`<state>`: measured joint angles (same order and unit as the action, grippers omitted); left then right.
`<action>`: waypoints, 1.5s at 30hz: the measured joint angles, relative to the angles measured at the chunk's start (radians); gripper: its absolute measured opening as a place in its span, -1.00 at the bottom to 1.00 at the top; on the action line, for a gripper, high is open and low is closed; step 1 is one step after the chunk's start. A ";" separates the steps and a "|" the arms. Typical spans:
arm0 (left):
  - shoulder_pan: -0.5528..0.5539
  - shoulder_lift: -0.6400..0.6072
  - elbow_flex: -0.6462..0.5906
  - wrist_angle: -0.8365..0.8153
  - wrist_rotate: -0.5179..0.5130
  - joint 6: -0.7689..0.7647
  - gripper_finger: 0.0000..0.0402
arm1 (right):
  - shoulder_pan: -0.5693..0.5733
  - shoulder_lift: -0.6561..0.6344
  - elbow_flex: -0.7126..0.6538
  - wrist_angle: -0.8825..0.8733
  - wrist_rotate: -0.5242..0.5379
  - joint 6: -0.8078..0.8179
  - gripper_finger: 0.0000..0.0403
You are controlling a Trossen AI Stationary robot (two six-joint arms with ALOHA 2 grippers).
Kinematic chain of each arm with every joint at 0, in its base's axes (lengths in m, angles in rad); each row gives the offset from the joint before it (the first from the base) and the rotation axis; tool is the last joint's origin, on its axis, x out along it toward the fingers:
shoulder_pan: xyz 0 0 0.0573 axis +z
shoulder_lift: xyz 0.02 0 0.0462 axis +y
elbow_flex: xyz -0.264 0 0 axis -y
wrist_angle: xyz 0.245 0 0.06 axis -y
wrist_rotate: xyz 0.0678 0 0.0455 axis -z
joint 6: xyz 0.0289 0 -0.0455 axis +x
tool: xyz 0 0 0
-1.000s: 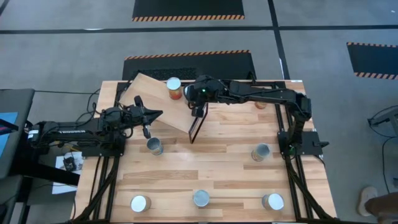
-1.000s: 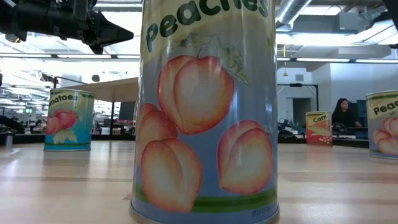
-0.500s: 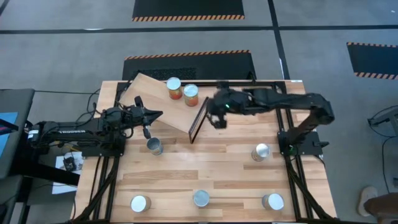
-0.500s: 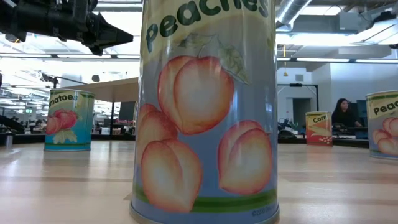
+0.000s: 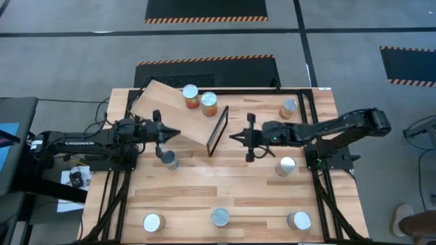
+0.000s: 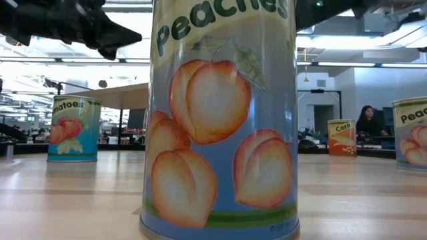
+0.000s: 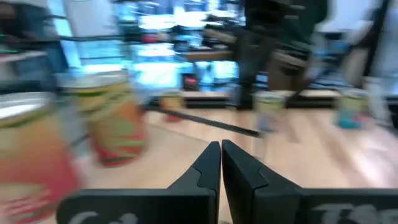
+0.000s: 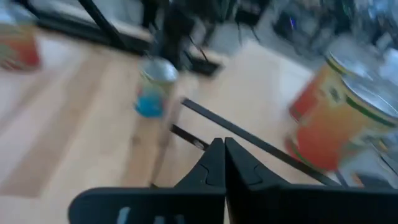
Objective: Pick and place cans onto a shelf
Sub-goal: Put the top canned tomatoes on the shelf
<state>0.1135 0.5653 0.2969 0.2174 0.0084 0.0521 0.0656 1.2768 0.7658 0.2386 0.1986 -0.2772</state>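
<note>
We are seeing three cans along the table's six o'clock edge, the middle one (image 5: 220,217) nearest. Further up, our left gripper (image 5: 178,131) and right gripper (image 5: 231,138) are hovering clenched, empty. At twelve o'clock, two cans (image 5: 200,101) are sitting on the shelf (image 5: 155,101).

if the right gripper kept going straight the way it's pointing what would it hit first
Most likely the thin black frame at the end of the shelf. In the high view the right gripper, shut and empty, points across the table at it, with bare wood between. Its height is unclear, so it might pass over the frame.
</note>
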 joint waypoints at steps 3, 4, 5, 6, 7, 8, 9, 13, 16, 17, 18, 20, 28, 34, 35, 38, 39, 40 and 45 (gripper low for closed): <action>-0.081 0.011 0.076 -0.072 0.034 -0.010 -1.00 | 0.015 -0.035 -0.078 0.079 -0.026 0.015 -0.96; -0.116 0.010 0.104 -0.129 0.032 -0.010 -1.00 | 0.020 -0.049 -0.095 0.080 -0.023 0.019 -0.94; -0.155 0.014 0.133 -0.190 0.018 -0.011 -1.00 | 0.024 -0.060 -0.105 0.085 -0.019 0.024 -0.93; -0.194 0.022 0.166 -0.252 -0.014 -0.011 -1.00 | 0.028 -0.075 -0.117 0.086 -0.017 0.027 -0.91; -0.232 0.033 0.202 -0.321 -0.050 -0.021 -1.00 | 0.030 -0.088 -0.123 0.084 -0.013 0.032 -0.90; -0.270 0.043 0.239 -0.397 -0.093 -0.041 -1.00 | 0.032 -0.097 -0.127 0.091 -0.014 0.037 -0.90; -0.306 0.054 0.276 -0.478 -0.139 -0.068 -1.00 | 0.035 -0.112 -0.134 0.083 -0.014 0.041 -0.89; -0.426 0.148 0.399 -0.728 -0.280 -0.207 -0.99 | 0.055 -0.144 -0.136 0.043 -0.015 0.052 -0.93; -0.479 0.239 0.457 -0.874 -0.315 -0.314 -0.94 | 0.071 -0.152 -0.136 0.027 -0.014 0.053 -0.95; -0.490 0.270 0.473 -0.904 -0.318 -0.349 -0.91 | 0.075 -0.152 -0.136 0.032 -0.014 0.052 -0.96; -0.501 0.301 0.484 -0.938 -0.318 -0.378 -0.88 | 0.079 -0.152 -0.135 0.035 -0.014 0.052 -0.95; -0.519 0.367 0.492 -1.010 -0.311 -0.420 -0.80 | 0.083 -0.152 -0.135 0.034 -0.014 0.053 -0.94; -0.555 0.554 0.499 -1.068 -0.302 -0.467 -0.53 | 0.085 -0.152 -0.135 0.034 -0.014 0.061 -0.93; -0.554 0.615 0.499 -1.074 -0.315 -0.468 -0.46 | 0.085 -0.152 -0.135 0.029 -0.014 0.061 -0.93; -0.554 0.620 0.499 -1.075 -0.326 -0.468 -0.47 | 0.085 -0.152 -0.135 0.029 -0.014 0.061 -0.93; -0.554 0.635 0.499 -1.085 -0.362 -0.477 -0.47 | 0.085 -0.152 -0.135 0.025 -0.014 0.061 -0.92; -0.554 0.638 0.499 -1.101 -0.372 -0.483 -0.47 | 0.085 -0.152 -0.135 0.024 -0.014 0.061 -0.92; -0.554 0.644 0.499 -1.110 -0.385 -0.488 -0.47 | 0.085 -0.152 -0.135 0.024 -0.014 0.061 -0.92; -0.553 0.678 0.502 -1.131 -0.410 -0.501 -0.53 | 0.085 -0.152 -0.135 0.021 -0.014 0.061 -0.93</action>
<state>-0.4396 1.2433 0.7984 -0.9139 -0.4016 -0.4494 0.1505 1.1248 0.6308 0.2596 0.1845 -0.2165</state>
